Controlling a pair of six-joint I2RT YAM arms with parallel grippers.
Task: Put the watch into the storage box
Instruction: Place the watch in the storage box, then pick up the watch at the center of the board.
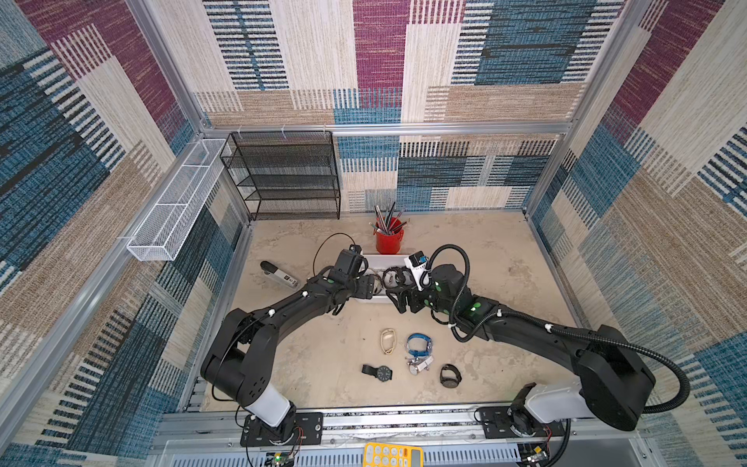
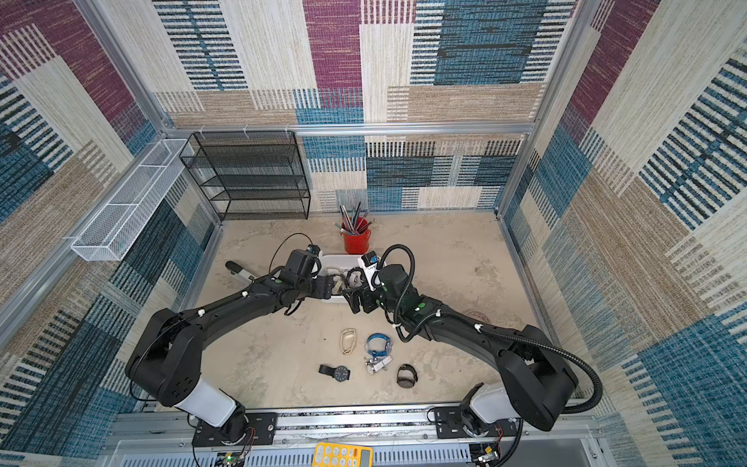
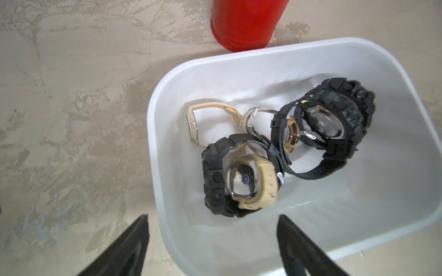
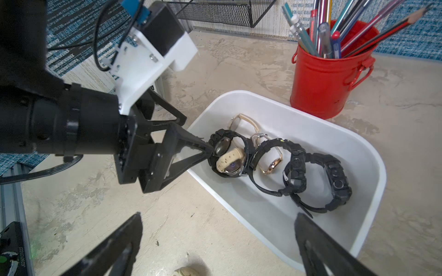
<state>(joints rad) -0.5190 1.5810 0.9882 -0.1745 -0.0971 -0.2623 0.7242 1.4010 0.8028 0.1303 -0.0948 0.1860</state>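
Left claw open, empty, at storage box

Matte black left arm and right arm, white base links; ribbed black cable on the right; triangular black left gripper.

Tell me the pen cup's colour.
The pen cup is red, clearest in the right wrist view.
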